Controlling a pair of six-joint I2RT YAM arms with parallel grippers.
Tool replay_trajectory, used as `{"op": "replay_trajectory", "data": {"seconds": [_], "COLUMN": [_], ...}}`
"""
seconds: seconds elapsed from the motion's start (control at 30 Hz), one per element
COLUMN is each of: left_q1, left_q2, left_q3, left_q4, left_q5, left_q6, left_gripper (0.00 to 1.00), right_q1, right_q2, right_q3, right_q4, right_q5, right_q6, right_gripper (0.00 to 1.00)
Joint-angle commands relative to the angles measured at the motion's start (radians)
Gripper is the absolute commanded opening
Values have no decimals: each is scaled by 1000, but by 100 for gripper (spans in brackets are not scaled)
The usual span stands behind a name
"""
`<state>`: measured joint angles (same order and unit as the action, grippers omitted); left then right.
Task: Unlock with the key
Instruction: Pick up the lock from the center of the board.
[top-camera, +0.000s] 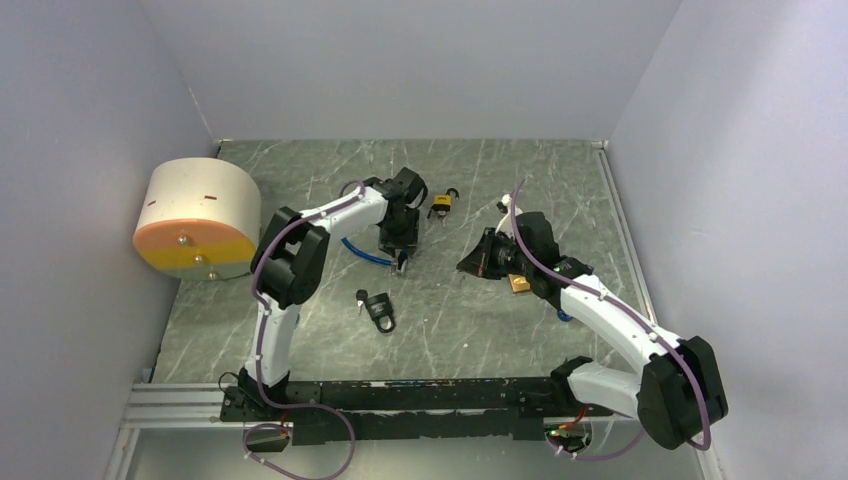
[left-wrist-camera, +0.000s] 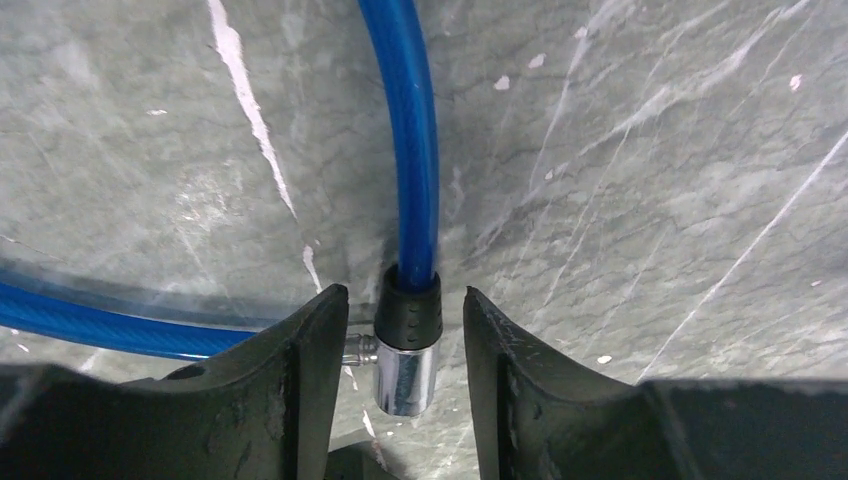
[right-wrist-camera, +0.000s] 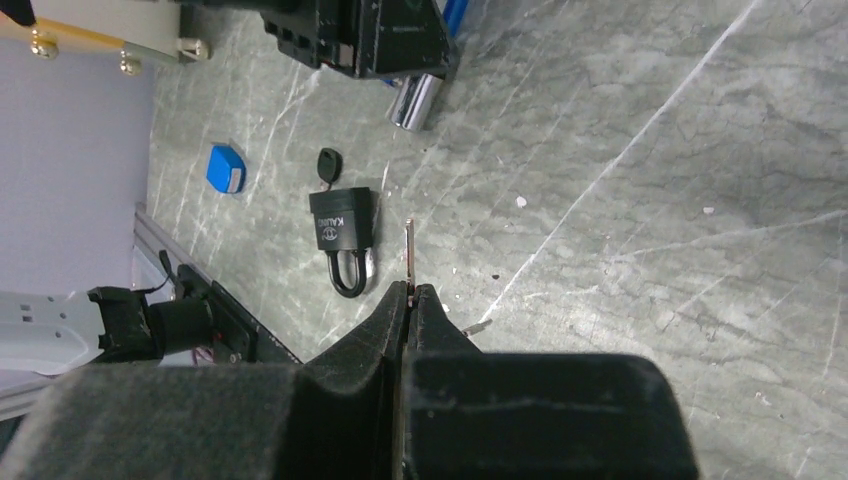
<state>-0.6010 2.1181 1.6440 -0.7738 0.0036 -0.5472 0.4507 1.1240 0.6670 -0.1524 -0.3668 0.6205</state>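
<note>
Tools: left tool (left-wrist-camera: 402, 300) apart astride cable lock (left-wrist-camera: 415, 150) end; right tool (right-wrist-camera: 410, 292) clamped on key (right-wrist-camera: 409, 245).

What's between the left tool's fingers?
The chrome end of the blue cable lock sits inside the left tool, its fingers apparently clear of it. The left wrist view shows it.

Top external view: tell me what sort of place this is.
Most likely a robot lab test cell. Plain white walls box in a marble-patterned tabletop. An arm-mounting rail runs along its near edge. Practice locks lie about, among them a black padlock and a blue cable lock.
</note>
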Motion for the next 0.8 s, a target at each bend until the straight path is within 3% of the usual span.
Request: {"op": "replay_trajectory", "data": {"seconds": [0.0,0.27,0.47,0.63,0.77], "left_q1": [-35,-54,-53,-27,8], "left_q2": [29,67,70,-20,-129], "left_q3": [56,73,112,123,52], "left_q4": [-47,-90,-114,-74,59], "left_q5": [-75,-104,-106,17,178], "left_q6": [-31,-57,-61,-123,-251], "left_gripper": [48,38,3,3,3], "right_q1": [-16,-31,-39,-41,-38], "right_q2": [-5,4,9,35,91], "right_q3": [33,0,7,10,31], "right_q4": [37,82,87,140,183], "right_q5": [-15,-49,-61,-127,-204], "right_q6": [-33,-11,-23,-30,-28], "right_gripper": [0,0,0,0,0]}}
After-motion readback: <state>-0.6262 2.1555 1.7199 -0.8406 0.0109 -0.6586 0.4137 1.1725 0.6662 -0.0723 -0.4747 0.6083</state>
